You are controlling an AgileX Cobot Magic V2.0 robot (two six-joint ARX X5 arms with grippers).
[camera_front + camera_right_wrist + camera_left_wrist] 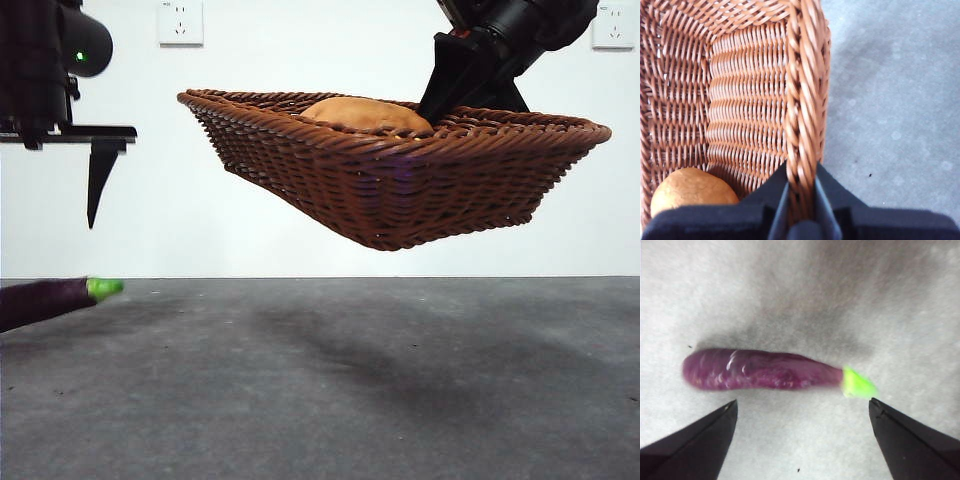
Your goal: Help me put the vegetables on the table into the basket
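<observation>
The right gripper pinches the rim of the basket, holding it tilted in the air above the table, with the potato inside. The left gripper hangs wide open and empty over the eggplant, which is in the air just above the table.

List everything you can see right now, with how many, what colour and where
Basket: one, brown wicker, lifted off the table, tilted.
Potato: one, tan, inside the basket.
Eggplant: one, purple with green tip, in the air just above the table.
Table: one, dark grey, below everything.
Wall sockets: two, white, on the back wall.
Right gripper: black, clamped on the basket's rim.
Left gripper: black, open, above the eggplant.
</observation>
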